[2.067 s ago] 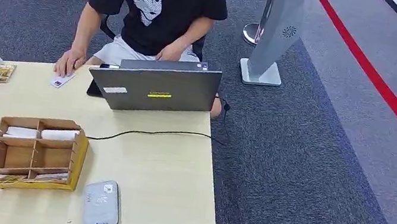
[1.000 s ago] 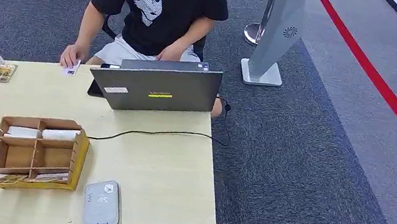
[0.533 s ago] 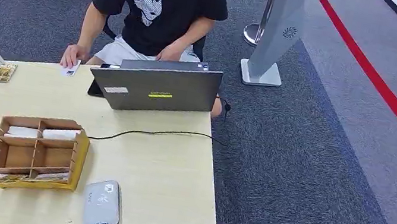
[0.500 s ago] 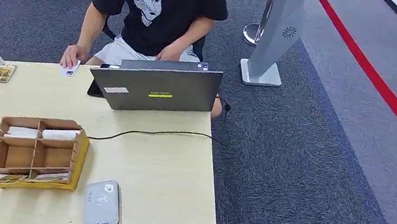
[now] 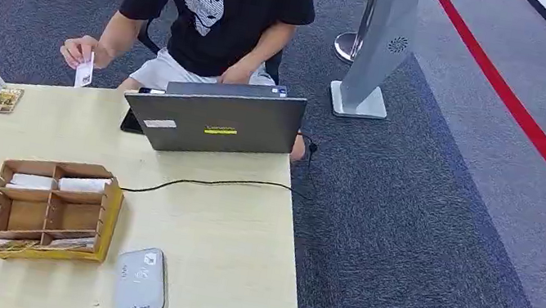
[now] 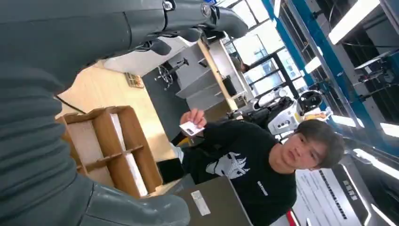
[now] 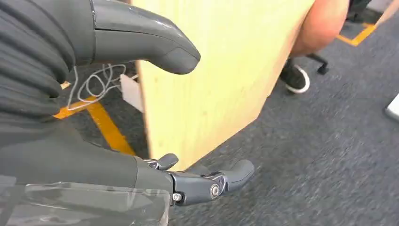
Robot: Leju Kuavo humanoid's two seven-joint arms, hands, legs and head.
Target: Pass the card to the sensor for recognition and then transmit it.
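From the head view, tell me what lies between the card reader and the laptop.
In the head view, a black cable crosses the bare tabletop between the card reader and the laptop; nothing else lies there.

left hand [image 6: 70, 94]: grey ribbed cover, thick grey thumb | right hand [image 7: 94, 117]: same, dark fingers

— What do I count on the table [image 5: 238, 248]?
— One laptop [image 5: 213, 120], one wooden organizer [image 5: 54, 210] with six compartments, one grey sensor [image 5: 140, 283], one black cable [image 5: 207, 182].
— And beyond it?
— One person [image 5: 219, 5], holding one card [image 5: 84, 71]. My own hands: two, left hand [image 6: 61, 108] and right hand [image 7: 94, 117]
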